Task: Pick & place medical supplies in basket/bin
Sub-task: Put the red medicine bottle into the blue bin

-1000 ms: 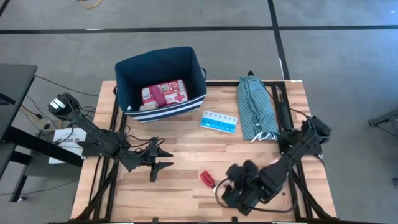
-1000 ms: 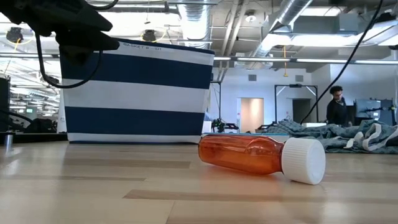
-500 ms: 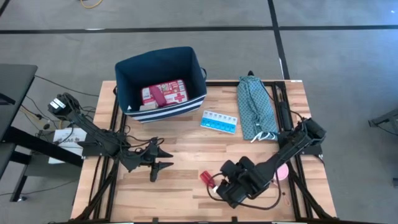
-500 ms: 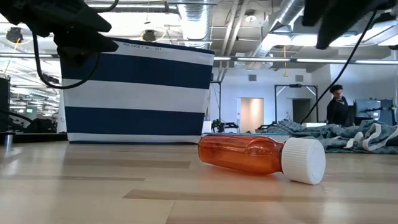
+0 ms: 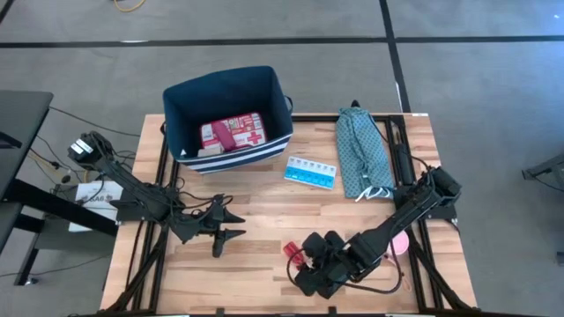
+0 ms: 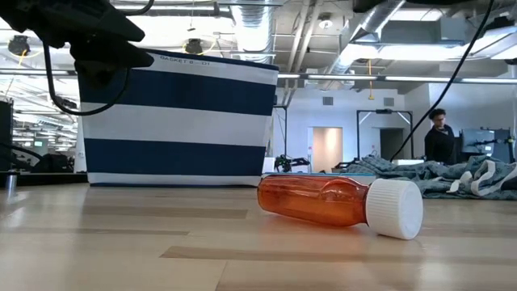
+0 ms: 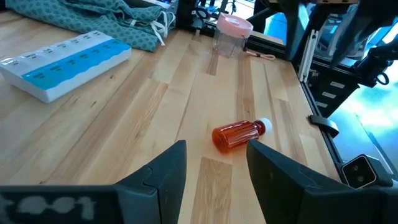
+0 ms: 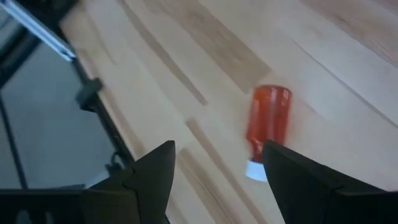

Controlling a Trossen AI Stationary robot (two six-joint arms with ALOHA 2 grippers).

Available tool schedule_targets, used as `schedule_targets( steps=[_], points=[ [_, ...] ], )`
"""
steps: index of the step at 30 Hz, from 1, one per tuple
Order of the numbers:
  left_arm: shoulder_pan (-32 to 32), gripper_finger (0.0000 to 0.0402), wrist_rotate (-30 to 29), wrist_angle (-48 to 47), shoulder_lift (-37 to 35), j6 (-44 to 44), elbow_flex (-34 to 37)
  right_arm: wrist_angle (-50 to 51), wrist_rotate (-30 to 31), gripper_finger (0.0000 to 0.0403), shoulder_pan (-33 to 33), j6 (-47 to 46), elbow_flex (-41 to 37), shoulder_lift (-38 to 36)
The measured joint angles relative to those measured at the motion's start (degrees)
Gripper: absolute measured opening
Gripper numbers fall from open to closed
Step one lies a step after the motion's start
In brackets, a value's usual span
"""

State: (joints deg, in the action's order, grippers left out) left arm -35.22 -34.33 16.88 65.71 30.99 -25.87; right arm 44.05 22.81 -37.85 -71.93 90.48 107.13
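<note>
the right gripper [image 5: 310, 269] hovers with fingers spread apart, and the orange bottle [image 5: 292, 252] lies on its side on the table [image 5: 264, 202] just beyond its fingertips, ungrasped. the low view shows the bottle's white cap [image 6: 395, 208] and the striped navy bin [image 6: 178, 121] behind it. the left gripper [image 5: 227, 224] waits released, well apart.

- Wooden worktop [image 5: 264, 220], pale planks, on a black frame.
- Long teal patterned cloth bundle [image 5: 361, 154] lying along the worktop's right side.
- A person [image 6: 440, 133] standing far off in the room behind.
</note>
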Motion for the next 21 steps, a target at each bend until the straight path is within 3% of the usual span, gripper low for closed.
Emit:
schedule_targets(
  steps=[13, 21],
  points=[
    [0.00, 0.0157, 0.02, 0.04, 0.00, -0.08, 0.00, -1.37, 6.11, 0.0235, -0.02, 0.25, 0.05, 0.00],
    [0.00, 0.0157, 0.04, -0.02, 0.00, 0.04, 0.00, 3.88, 6.56, 0.0235, -0.28, -8.60, -0.04, 4.51]
  ],
)
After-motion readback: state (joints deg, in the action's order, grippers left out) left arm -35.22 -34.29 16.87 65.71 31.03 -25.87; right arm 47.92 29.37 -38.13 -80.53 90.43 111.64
